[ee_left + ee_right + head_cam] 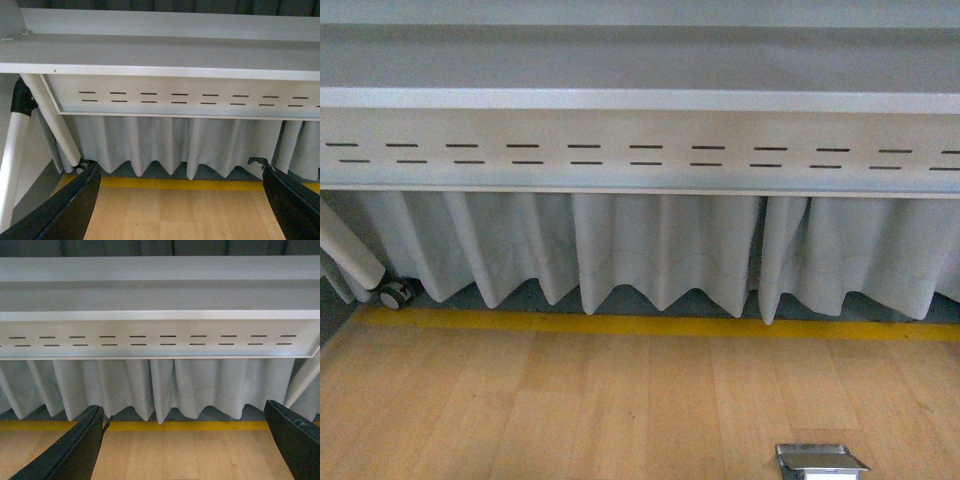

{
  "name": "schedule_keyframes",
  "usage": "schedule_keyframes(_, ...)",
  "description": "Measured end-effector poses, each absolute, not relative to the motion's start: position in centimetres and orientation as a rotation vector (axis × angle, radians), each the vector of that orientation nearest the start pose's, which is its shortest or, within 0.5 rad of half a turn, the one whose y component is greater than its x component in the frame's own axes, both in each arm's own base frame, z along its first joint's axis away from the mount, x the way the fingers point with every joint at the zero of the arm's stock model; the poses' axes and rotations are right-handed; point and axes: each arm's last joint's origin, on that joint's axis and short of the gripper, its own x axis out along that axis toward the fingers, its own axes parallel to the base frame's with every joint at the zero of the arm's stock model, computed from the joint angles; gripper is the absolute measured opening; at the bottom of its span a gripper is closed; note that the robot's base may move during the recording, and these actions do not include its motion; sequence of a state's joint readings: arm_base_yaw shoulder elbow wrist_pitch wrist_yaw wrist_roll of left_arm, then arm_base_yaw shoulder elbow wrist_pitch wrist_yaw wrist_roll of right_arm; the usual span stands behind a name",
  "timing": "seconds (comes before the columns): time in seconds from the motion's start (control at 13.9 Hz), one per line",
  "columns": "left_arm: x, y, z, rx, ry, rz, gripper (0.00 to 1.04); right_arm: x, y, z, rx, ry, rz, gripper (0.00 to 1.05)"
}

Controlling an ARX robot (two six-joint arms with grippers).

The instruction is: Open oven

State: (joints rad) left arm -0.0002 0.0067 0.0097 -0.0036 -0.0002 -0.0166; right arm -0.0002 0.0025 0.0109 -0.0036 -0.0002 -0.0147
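Pleated curtain (170, 145) beyond wide-spread left gripper (175, 164)

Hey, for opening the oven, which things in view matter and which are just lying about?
For the job: left hand, right hand, both open; no oven in view.
Just there: table, curtain, yellow floor line, floor socket, wheel.

No writing, label, brand, number or sign is readable in any view. The panel (65, 102) beyond the left gripper (179, 170) bears only plain slots (149, 93).
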Motion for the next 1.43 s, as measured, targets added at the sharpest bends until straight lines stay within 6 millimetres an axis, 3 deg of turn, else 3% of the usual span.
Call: schedule_keyframes(1.43, 9.75, 0.0, 16.6, -0.013, 0.001, 0.0, 0.98, 9.72, 0.0, 16.67, -0.015, -0.005, -0.001, 0.98)
